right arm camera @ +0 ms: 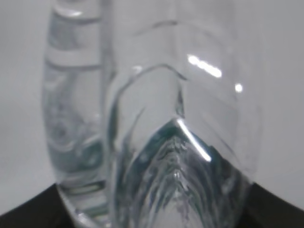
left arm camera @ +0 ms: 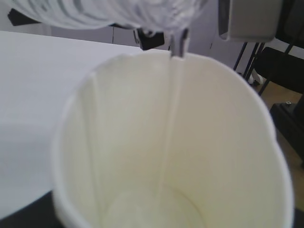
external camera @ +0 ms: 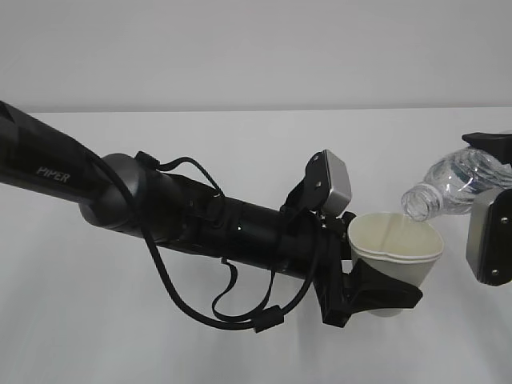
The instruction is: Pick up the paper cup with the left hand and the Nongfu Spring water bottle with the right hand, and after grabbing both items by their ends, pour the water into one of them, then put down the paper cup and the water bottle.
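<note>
My left gripper (external camera: 382, 293), on the black arm lettered PIPER, is shut on the lower part of the white paper cup (external camera: 397, 254) and holds it above the table. The squeeze dents the cup's rim. My right gripper (external camera: 500, 172) is shut on the clear ribbed Nongfu Spring water bottle (external camera: 458, 182) at the right edge. The bottle is tilted, with its open neck just over the cup's far rim. In the left wrist view the cup's cream inside (left arm camera: 180, 156) fills the frame and a thin stream of water runs down into it from the bottle neck (left arm camera: 176, 43). The bottle (right arm camera: 166, 142) fills the right wrist view and the black jaws show at its lower corners.
A plain white table (external camera: 240, 144) lies below both arms. Loose black cables (external camera: 192, 308) hang under the left arm. Beyond the table's edge in the left wrist view stand dark stands or chair legs (left arm camera: 285, 66).
</note>
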You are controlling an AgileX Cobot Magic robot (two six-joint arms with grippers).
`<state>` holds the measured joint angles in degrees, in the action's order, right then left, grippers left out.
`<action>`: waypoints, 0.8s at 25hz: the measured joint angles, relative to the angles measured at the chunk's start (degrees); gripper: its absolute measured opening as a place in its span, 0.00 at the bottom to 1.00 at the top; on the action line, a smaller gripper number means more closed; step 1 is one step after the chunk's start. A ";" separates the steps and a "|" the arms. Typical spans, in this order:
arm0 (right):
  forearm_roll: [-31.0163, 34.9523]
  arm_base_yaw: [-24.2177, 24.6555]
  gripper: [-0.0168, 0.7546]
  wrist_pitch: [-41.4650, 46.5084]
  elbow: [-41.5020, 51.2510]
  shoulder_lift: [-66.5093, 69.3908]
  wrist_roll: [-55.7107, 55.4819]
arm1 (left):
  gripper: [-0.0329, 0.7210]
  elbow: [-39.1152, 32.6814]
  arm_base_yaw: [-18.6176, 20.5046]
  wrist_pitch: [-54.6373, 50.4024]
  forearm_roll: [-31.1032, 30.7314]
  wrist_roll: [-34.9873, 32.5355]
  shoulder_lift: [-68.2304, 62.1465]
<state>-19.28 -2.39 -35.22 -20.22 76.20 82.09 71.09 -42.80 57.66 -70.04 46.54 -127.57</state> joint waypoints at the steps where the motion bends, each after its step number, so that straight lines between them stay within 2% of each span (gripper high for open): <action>1: 0.00 0.00 0.60 0.00 0.00 0.00 0.00 | 0.62 0.00 0.00 0.00 0.00 0.00 0.00; 20: -0.38 0.00 0.60 -0.20 0.00 0.00 0.48 | 0.62 0.00 0.00 0.00 0.00 0.00 0.00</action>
<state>-19.66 -2.39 -35.42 -20.22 76.20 82.56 71.09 -42.80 57.66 -70.04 46.54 -127.57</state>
